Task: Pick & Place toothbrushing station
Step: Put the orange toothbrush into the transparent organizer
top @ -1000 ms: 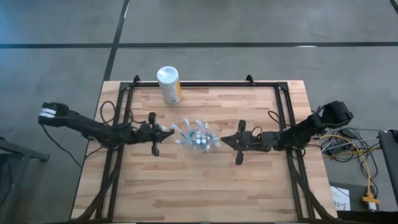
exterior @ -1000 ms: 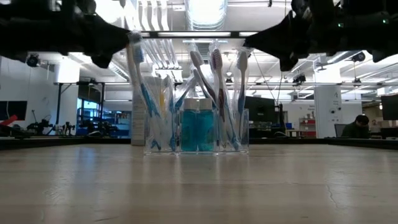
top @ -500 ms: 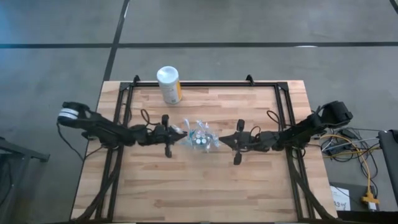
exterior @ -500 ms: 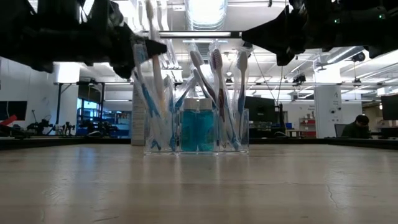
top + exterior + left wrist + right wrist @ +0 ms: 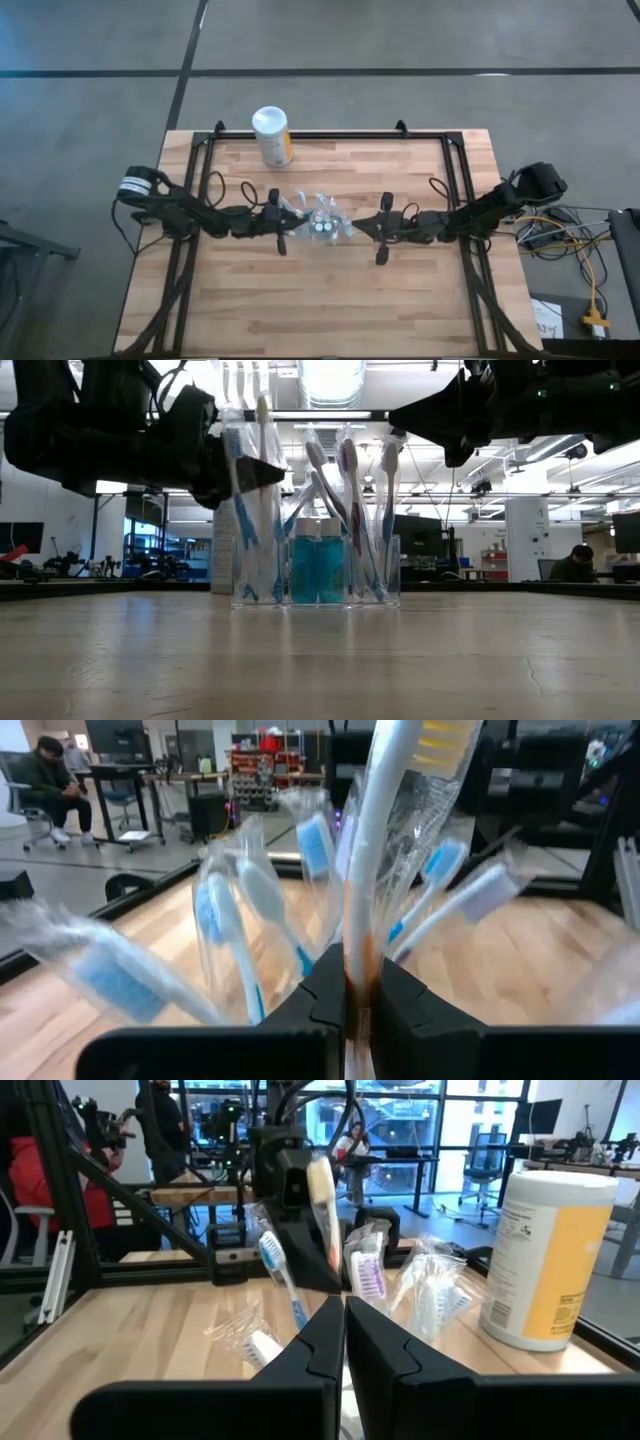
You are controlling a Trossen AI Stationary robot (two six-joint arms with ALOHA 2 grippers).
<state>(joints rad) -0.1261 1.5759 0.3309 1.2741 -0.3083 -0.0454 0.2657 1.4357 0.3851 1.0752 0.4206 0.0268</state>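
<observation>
The toothbrushing station (image 5: 318, 222) stands mid-table: a clear cup (image 5: 315, 570) with wrapped white and light-blue toothbrushes (image 5: 245, 920) and teal tubes (image 5: 318, 568). My left gripper (image 5: 286, 220) is at the station's left side, shut on an upright white toothbrush (image 5: 263, 430) with a yellow-bristled head (image 5: 445, 740). My right gripper (image 5: 360, 225) stands shut just right of the station, level, near the brush heads (image 5: 368, 1275). I see nothing between its fingers. My left gripper pinches the white toothbrush's handle (image 5: 357, 965) between its two fingers, some way below the head. The fingers come level from the table's left and lie across the handle. The brush stands upright, head up; its lower end runs down among the station's brushes, hidden.
A white canister with a yellow label (image 5: 271, 137) stands near the table's far edge, left of centre. A black frame (image 5: 330, 135) runs along the far and side edges. Bare wood lies on the near side. People show in the room beyond.
My left gripper has gone toward the table's right edge and a little down, up to the station's left side, with the white toothbrush kept upright in its shut fingers. The station has stayed where it was.
</observation>
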